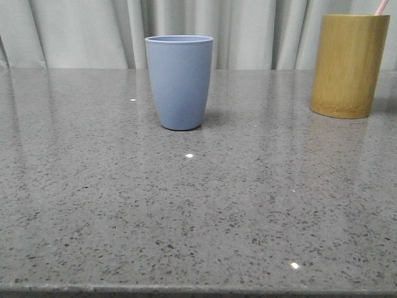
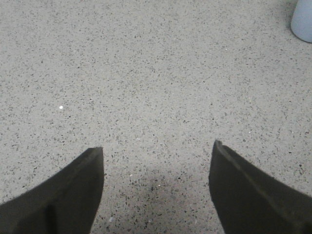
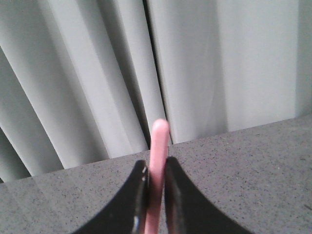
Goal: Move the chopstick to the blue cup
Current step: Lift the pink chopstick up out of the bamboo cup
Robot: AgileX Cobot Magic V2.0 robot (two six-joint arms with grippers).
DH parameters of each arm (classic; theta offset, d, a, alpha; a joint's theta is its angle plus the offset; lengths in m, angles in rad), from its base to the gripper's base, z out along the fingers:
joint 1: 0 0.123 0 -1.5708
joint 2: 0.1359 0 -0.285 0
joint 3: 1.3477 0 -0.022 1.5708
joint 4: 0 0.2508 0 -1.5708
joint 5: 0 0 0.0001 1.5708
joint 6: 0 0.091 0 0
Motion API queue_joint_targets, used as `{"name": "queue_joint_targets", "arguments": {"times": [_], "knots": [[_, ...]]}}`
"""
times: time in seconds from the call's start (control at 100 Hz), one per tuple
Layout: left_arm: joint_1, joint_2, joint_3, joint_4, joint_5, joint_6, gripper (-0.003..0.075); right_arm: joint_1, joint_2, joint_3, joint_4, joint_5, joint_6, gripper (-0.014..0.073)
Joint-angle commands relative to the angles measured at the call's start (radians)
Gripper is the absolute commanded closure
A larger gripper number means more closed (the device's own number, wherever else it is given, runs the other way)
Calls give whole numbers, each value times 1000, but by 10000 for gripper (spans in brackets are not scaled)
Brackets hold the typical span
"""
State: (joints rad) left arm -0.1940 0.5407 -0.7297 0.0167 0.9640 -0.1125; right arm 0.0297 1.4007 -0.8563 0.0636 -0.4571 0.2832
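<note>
The blue cup (image 1: pixel 179 81) stands upright on the grey speckled table at centre back; its edge also shows in the left wrist view (image 2: pixel 303 20). A pale pink chopstick (image 3: pixel 157 170) is clamped between the two black fingers of my right gripper (image 3: pixel 156 168), its rounded end sticking out past the fingertips. In the front view a pink chopstick tip (image 1: pixel 381 7) pokes out above the bamboo cylinder (image 1: pixel 349 65) at the back right. My left gripper (image 2: pixel 157 151) is open and empty, low over bare table. Neither gripper shows in the front view.
The yellow-brown bamboo cylinder stands upright near the table's right back corner. Pale pleated curtains (image 1: pixel 93 31) hang behind the table's far edge. The table's front edge (image 1: pixel 198 288) runs along the bottom of the front view.
</note>
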Motion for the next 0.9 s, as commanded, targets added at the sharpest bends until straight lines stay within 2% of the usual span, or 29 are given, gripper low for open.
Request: {"name": "queue_joint_targets", "arguments": {"times": [0.0, 0.17, 0.55, 0.89], "knots": [[2, 4, -24, 1, -70, -8, 267, -5, -28, -34, -9, -91, -14, 577], [2, 4, -24, 1, -70, -8, 267, -5, -28, -34, -9, -96, -14, 622], [2, 4, -24, 1, -70, -8, 267, -4, -84, -96, -9, -49, -13, 622], [2, 4, -24, 1, -70, -8, 267, -3, -193, -366, -12, 322, -13, 622]]}}
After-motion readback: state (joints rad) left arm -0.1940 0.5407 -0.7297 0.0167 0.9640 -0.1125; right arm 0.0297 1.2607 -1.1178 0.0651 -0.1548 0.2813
